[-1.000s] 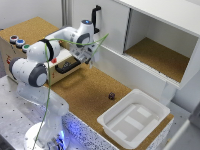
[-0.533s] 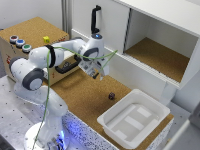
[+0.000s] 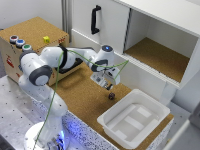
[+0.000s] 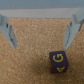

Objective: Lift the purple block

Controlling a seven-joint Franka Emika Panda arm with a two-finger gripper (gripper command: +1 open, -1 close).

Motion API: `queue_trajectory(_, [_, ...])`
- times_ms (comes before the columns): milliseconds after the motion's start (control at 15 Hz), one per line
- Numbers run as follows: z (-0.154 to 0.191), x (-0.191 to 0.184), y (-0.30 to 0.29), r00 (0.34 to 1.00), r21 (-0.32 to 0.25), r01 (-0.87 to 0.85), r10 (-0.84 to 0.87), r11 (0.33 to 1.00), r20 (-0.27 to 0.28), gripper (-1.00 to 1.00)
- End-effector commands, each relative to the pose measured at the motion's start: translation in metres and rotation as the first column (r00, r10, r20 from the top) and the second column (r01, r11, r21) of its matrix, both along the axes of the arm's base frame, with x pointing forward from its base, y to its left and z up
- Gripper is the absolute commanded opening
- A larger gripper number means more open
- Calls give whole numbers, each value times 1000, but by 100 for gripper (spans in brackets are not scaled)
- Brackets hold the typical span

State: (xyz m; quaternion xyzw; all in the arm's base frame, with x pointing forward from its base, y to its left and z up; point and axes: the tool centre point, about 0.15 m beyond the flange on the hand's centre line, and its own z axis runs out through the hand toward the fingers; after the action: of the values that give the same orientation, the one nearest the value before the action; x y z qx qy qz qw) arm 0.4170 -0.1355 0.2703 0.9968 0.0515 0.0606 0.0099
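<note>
End effector [image 3: 106, 85] hangs above the cork bench [image 3: 82, 97], fingers pointing down, spread wide apart with nothing between them. Wrist view shows the end effector [image 4: 41, 31] the same way: two pale fingers [image 4: 72, 27] far apart, only cork between.

Purple block [image 3: 111, 96] sits on the cork just beside and below the fingertips, toward the exterior view's right, not touching them. In the wrist view the purple block [image 4: 59, 61] is a dark cube with a yellow letter-like mark on its top face, lying off the line between the fingers, nearer one finger than the other. It rests flat on the cork, not lifted.

White tray [image 3: 134, 119] lies near the block, further to the exterior view's right and nearer the camera, apart from it. White arm [image 3: 50, 65] reaches in from the exterior view's left, green cable [image 3: 54, 87] draped along it.

Behind the arm, a cork-topped box [image 3: 32, 32] carries a small yellow block [image 3: 46, 39] and round buttons [image 3: 19, 42]. White cabinet [image 3: 150, 35] stands at the back, with a black handle [image 3: 94, 20] and an open compartment with a cork floor.
</note>
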Motion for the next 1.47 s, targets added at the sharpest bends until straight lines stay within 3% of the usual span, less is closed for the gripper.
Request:
queue_trajectory(0, [-38, 34, -25, 992, -70, -65, 57, 995, -115, 100])
queue_trajectory(267, [-62, 28, -32, 985, -73, -85, 73, 994, -154, 100])
queue_trajectory(933, [-72, 7, -39, 991, -15, -48, 46, 999, -125, 100])
queue_trajectory(1000, [-73, 6, -40, 991, -14, -44, 42, 999, -127, -100])
queue_trajectory(1400, [-78, 3, -35, 991, -12, -33, 31, 999, -130, -100])
